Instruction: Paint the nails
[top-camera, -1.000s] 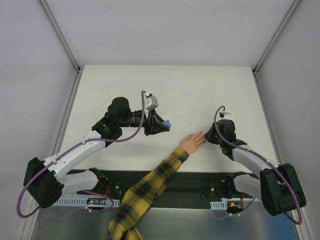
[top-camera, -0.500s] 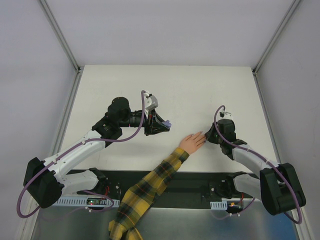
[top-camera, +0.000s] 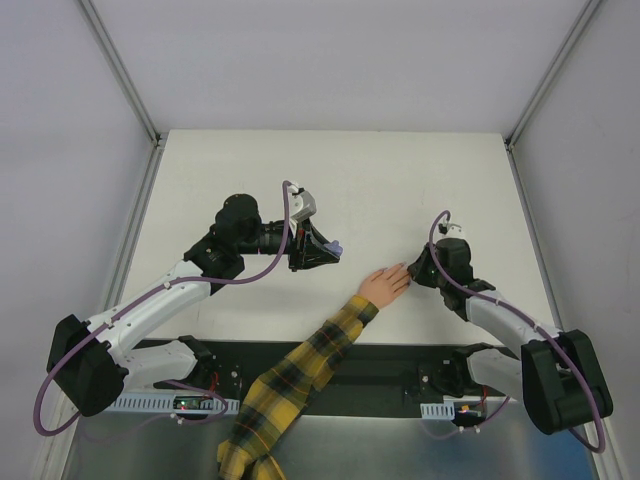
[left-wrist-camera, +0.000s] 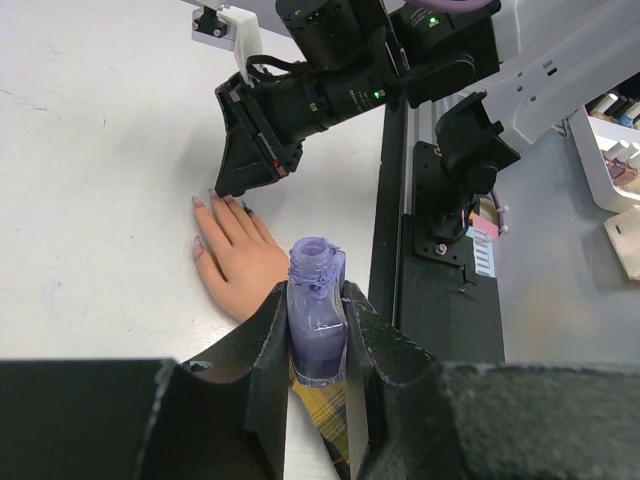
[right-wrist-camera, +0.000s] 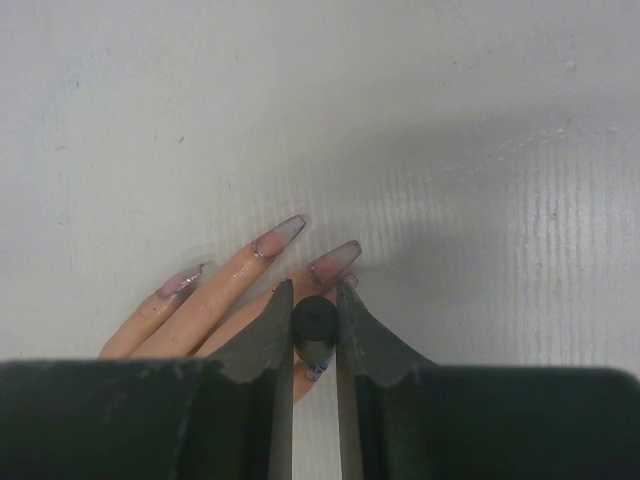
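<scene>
Near the front edge of the tabletop (top-camera: 400, 180), right of its middle, from above: a small peach hand (top-camera: 385, 284) palm down, fingertips toward the right edge, plaid sleeve (top-camera: 300, 370) trailing off over the front edge. Right gripper (top-camera: 415, 270) low at those fingertips, touching or just short of them; cannot tell which from here. Left gripper (top-camera: 327, 250) near the tabletop's middle, well apart from the hand, clamped on a purple bottle (top-camera: 337, 246).

From the left wrist: fingers (left-wrist-camera: 268, 335) pressed onto both sides of the purple bottle (left-wrist-camera: 317, 310), upright, neck uncapped. Beyond it, the hand (left-wrist-camera: 240, 255) flat on the white tabletop, right gripper's dark tip down just beside the fingertips. Nails (left-wrist-camera: 197, 202) small and pale here.

From the right wrist: gripper pinching a dark cap (right-wrist-camera: 313, 320), seen end-on, between nearly closed fingers (right-wrist-camera: 270, 330). Just beyond, two long pale nails (right-wrist-camera: 290, 228) on outstretched fingers, faint purple traces near their bases; a third off to the left. Cap over the fingers, nearest the rightmost nail.
</scene>
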